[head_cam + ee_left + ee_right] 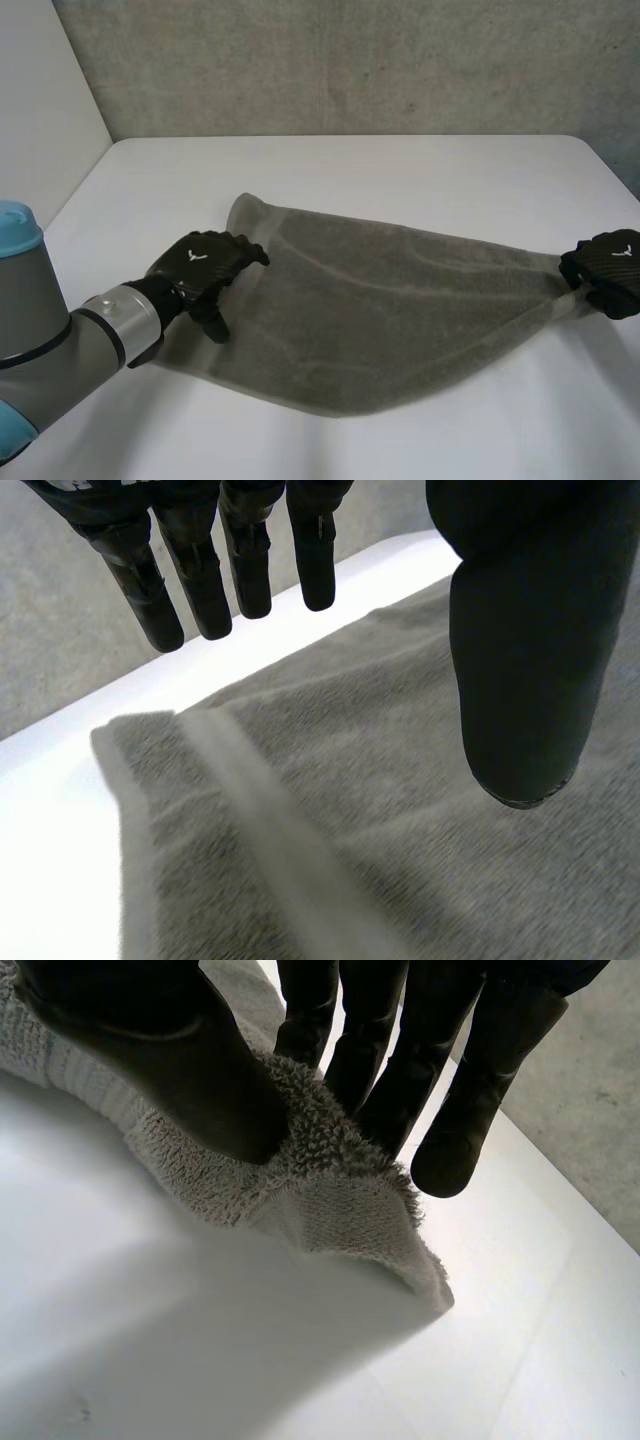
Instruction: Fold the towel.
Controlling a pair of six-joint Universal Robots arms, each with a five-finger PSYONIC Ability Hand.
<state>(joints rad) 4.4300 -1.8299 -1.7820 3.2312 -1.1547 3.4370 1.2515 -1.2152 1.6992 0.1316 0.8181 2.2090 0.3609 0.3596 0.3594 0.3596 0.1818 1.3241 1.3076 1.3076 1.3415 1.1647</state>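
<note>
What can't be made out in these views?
- Head view: towel edge beneath the left hand, covered by it.
- Head view: right hand cut off by the frame edge; its pinch is unreadable there.
- Left wrist view: towel behind the thumb.
- Right wrist view: towel past the pinched corner, hidden by that hand's thumb and fingers.

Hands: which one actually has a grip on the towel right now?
The right hand, pinching a corner of the towel between thumb and fingers. The left hand has straight fingers, gripping nothing.

Likely lab, white table (400, 170), concrete wall (350, 60)
</note>
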